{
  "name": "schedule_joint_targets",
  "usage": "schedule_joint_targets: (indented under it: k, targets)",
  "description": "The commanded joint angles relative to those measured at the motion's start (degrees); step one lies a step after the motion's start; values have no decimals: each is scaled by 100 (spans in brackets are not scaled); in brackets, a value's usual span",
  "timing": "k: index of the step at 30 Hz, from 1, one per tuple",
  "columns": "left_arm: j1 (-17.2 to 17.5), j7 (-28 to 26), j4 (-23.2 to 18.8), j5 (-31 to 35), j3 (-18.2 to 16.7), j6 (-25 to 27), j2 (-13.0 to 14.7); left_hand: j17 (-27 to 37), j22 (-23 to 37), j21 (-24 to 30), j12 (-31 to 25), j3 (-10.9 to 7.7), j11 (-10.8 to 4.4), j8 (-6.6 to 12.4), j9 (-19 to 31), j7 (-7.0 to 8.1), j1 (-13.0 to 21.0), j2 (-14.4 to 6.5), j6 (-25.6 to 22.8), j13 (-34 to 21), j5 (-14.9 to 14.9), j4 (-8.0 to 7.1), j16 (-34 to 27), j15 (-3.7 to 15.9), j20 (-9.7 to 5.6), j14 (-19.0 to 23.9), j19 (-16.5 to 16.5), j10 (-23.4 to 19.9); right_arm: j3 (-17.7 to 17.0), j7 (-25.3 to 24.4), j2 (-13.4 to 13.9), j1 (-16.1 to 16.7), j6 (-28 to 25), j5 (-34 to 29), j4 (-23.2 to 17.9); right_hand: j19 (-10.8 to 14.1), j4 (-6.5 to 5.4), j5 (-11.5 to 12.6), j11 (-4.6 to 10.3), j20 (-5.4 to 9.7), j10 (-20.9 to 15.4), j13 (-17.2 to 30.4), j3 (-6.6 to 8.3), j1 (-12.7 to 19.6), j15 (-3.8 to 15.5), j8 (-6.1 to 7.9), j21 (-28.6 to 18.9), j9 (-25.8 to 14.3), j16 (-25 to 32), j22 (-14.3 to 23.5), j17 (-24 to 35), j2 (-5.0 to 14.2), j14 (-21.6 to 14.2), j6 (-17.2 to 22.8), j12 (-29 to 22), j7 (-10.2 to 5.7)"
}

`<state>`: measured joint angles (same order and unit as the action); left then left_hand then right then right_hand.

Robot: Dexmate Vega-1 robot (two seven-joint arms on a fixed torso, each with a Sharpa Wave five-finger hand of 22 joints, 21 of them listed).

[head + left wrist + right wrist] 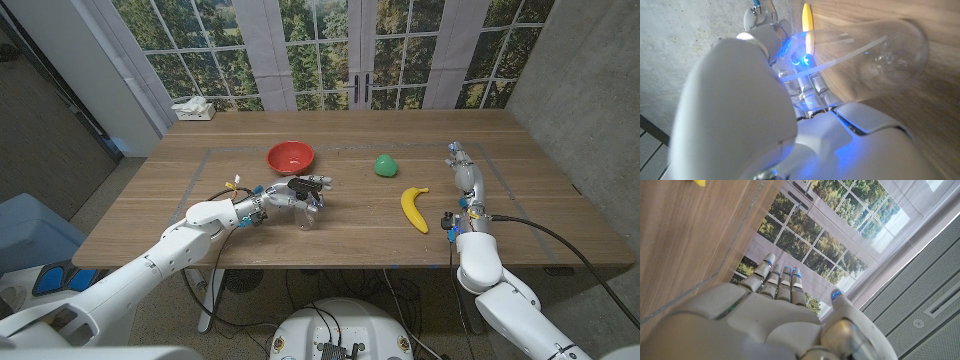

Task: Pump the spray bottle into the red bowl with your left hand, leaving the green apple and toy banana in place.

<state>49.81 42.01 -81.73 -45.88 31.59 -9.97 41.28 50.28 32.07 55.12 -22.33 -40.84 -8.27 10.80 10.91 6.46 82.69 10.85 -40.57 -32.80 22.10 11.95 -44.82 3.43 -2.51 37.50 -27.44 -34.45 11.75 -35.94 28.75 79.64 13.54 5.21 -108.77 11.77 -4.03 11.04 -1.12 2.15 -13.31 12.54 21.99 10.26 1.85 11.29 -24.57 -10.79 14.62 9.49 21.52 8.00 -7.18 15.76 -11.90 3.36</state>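
A wooden table point(250, 240) carries a faint taped rectangle outline point(215, 152) on its top. A white tissue box point(194, 110) sits at the table's far left corner. Beyond the table's far edge stands a wall of paned windows point(320, 50) with trees outside. Right of the table rises a grey concrete wall point(590, 90). A blue chair point(30, 235) stands off the table's near left corner.

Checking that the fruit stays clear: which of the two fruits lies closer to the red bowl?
The green apple. It sits just right of the red bowl, near the same depth, while the banana lies farther right and nearer the robot.
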Motion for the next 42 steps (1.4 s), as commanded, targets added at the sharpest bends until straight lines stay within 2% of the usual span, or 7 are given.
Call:
schedule_joint_targets:
  k: [1, 7, 10, 15, 23, 32, 42]
  targets:
    - [51, 206, -66, -503, -108, 770, -82, -403, -478, 76, -184, -704, 98, 62, 11, -713, 1681, -1548, -451, -128, 875, -26, 56, 965, -737, 531, -1284, -347, -45, 14, 15, 50, 55, -52, -23, 54, 9, 4, 26, 11, -42, -5, -16, -26, 26, 37, 11, -9, 27, 5, 9, 38, -34, 32, -44, -19]
    - [196, -21, -209, -412, -194, 706, -52, 34, -1055, -221, -528, -547, 552, -9, 5, -1266, 1329, -1354, -888, -348, 1440, -99, -362, 821, -255, 698, -1349, -847, -79, 2, 1, 116, 52, -38, -62, 68, 2, 6, 25, 18, -63, -6, -12, -38, 33, 40, 29, -9, 23, 5, -1, 38, -48, 42, -49, -25]
    - [236, -79, -283, -466, -221, 815, -24, 767, -1123, -287, -854, -166, 521, -65, 8, -1350, 1612, -1578, -997, -846, 1553, -73, -860, 725, -245, 451, -1013, -654, -98, -7, 6, 149, 56, -65, -82, 71, 4, 9, 23, 18, -64, -6, -7, -37, 28, 41, 41, -9, 17, 5, -9, 37, -51, 48, -48, -19]
    - [476, -523, -582, -605, -360, 988, 41, 1271, -1046, -341, -1537, 156, 367, -71, -19, -1123, 1759, -1872, -744, -1860, 1583, -64, -1119, 655, -405, -51, -432, -318, -113, 12, 16, 180, 25, -69, -118, 77, 5, 9, 30, 25, -68, -6, -9, -42, 26, 41, 56, -8, 19, 6, -11, 35, -57, 53, -47, -23]
    - [705, -913, -916, -1190, -558, 1582, 69, 1743, 55, 454, -3101, 426, -52, 31, -24, -642, 1743, -2064, -1645, -3696, 1551, -86, -1383, 629, -290, -510, 282, -285, -128, 16, 25, 201, -59, -93, -157, 85, 13, 12, 38, 33, -67, -7, -8, -44, 40, 42, 88, -8, 14, 6, -19, 33, -59, 63, -42, -24]
    - [714, -874, -954, -1781, -669, 2179, 25, 1821, 588, 1124, -3812, 529, -187, 70, -30, -152, 1784, -2103, -2227, -3796, 1500, -77, -1487, 633, -143, -565, 829, -62, -105, 15, -31, 141, -137, -12, -90, 79, 23, 13, 44, 40, -74, -8, -11, -44, 43, 39, 118, -8, 15, 7, -20, 35, -62, 63, -42, -33]
    - [879, -1168, -1137, -2155, -858, 2483, -1, 1727, 897, 1677, -4163, 498, -256, 130, 107, 78, 1808, -2088, -2385, -3645, 1453, -59, -1514, 663, 75, -577, 1228, 103, -27, 97, -7, -36, -246, 74, 6, 79, 35, 14, 40, 60, -74, -9, -18, -47, 47, 36, 158, -8, 11, 8, -26, 25, -58, 65, -37, -27]
